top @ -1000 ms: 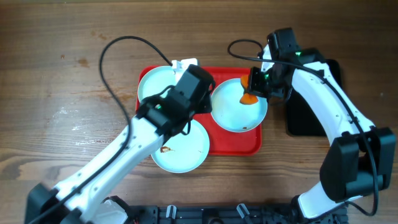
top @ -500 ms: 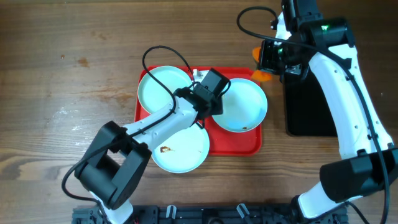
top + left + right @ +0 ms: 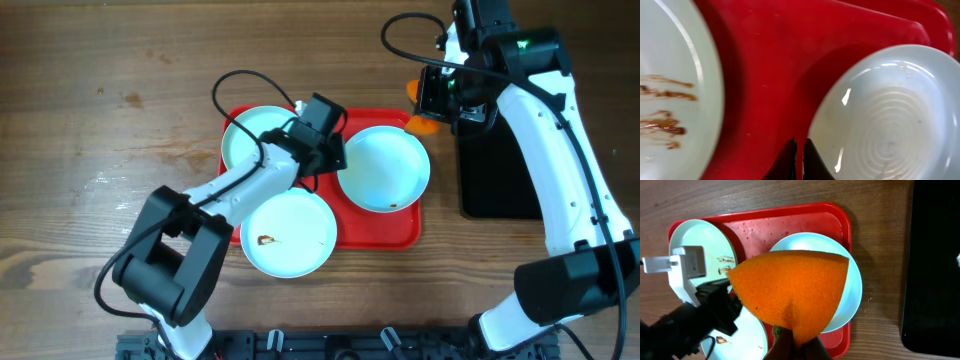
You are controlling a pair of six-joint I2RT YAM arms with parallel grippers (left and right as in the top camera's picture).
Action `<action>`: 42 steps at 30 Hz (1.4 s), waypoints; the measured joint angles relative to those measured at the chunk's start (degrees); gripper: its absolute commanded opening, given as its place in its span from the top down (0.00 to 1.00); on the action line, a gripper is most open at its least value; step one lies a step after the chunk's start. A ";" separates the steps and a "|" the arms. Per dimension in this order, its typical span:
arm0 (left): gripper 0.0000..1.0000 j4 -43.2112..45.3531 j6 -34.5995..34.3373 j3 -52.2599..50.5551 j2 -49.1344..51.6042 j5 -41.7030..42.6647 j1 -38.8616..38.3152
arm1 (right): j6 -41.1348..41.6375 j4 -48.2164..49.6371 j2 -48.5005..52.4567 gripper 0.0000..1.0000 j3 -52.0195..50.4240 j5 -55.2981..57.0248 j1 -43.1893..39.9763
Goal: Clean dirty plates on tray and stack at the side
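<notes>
The red tray (image 3: 380, 228) holds three pale plates: a back-left plate (image 3: 248, 140) with brown smears, a front plate (image 3: 295, 235) with a small brown spot, and a right plate (image 3: 388, 170). My left gripper (image 3: 325, 152) hangs low over the tray between the back-left and right plates. In the left wrist view it (image 3: 799, 160) is shut and empty, over bare tray (image 3: 770, 65) right at the right plate's (image 3: 890, 125) edge. My right gripper (image 3: 800, 347) is shut on an orange sponge (image 3: 795, 295) and is raised above the tray's far right corner (image 3: 425, 120).
A black tray (image 3: 495, 170) lies on the wooden table right of the red tray, under my right arm. The left arm's cable (image 3: 235, 85) loops above the back-left plate. The front plate overhangs the red tray's near edge.
The right gripper lifted the sponge off the right plate to beyond the tray's far right corner. The left gripper shut fully and came down low over the tray.
</notes>
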 measured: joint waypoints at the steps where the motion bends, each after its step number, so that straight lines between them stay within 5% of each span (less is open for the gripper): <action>1: 0.70 -0.66 0.02 0.00 0.00 0.02 0.68 | 0.00 0.00 0.00 0.96 0.00 0.00 0.00; 3: 0.58 -1.36 1.68 0.00 0.00 0.68 1.31 | 0.02 0.00 0.00 0.96 0.00 0.00 0.00; 19: 0.54 1.49 3.04 0.00 4.26 9.18 1.22 | 0.02 0.04 0.00 0.96 0.00 0.00 0.00; 32: 0.72 4.83 3.06 0.00 5.62 15.65 1.22 | 0.00 0.28 0.00 0.96 0.00 0.00 0.00; 37: 0.87 5.18 3.02 0.00 5.62 16.20 1.22 | 0.00 0.28 0.00 0.96 0.00 0.00 0.00; 42: 0.77 5.62 2.51 0.00 6.27 16.52 1.20 | 0.00 0.28 0.00 0.96 0.00 0.00 0.00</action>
